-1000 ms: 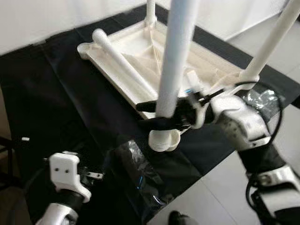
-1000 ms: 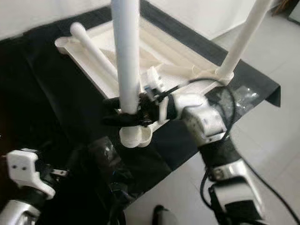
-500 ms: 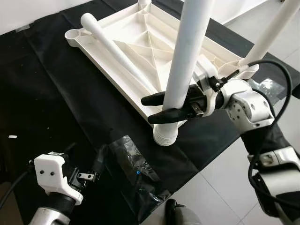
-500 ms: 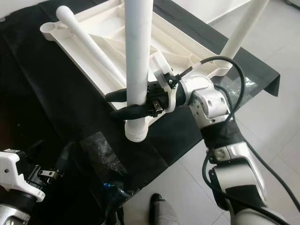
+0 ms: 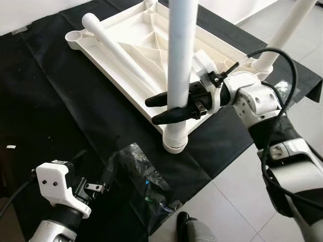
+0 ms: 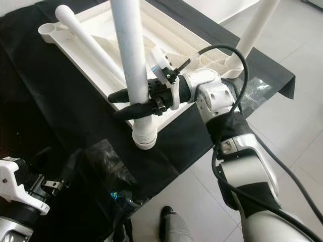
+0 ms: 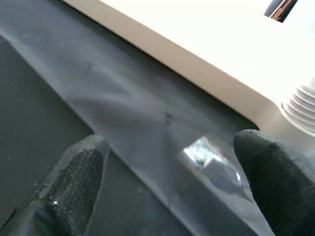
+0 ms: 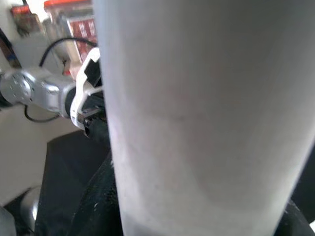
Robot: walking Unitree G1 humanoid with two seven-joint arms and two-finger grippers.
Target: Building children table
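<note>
The white table top (image 5: 149, 31) lies upside down on a black cloth (image 5: 60, 101). At its near corner stands a white table leg (image 5: 179, 60), close to upright, its ribbed foot (image 5: 174, 141) at the corner socket. My right gripper (image 5: 151, 111) is shut on this leg low down, one black finger on each side. A second leg (image 5: 282, 35) stands in the right corner, and a loose leg (image 5: 121, 55) lies across the top. My left gripper (image 7: 172, 196) hangs open low over the cloth at the near left, holding nothing.
A crumpled clear plastic bag (image 5: 146, 181) lies on the cloth between my left gripper and the table's near corner. Pale tiled floor (image 5: 242, 201) begins at the cloth's right edge. A dark foot (image 5: 189, 227) shows at the bottom edge.
The held leg has tilted slightly to the left, with my right gripper still on it. The camera shifted slightly. My left arm has stayed low.
</note>
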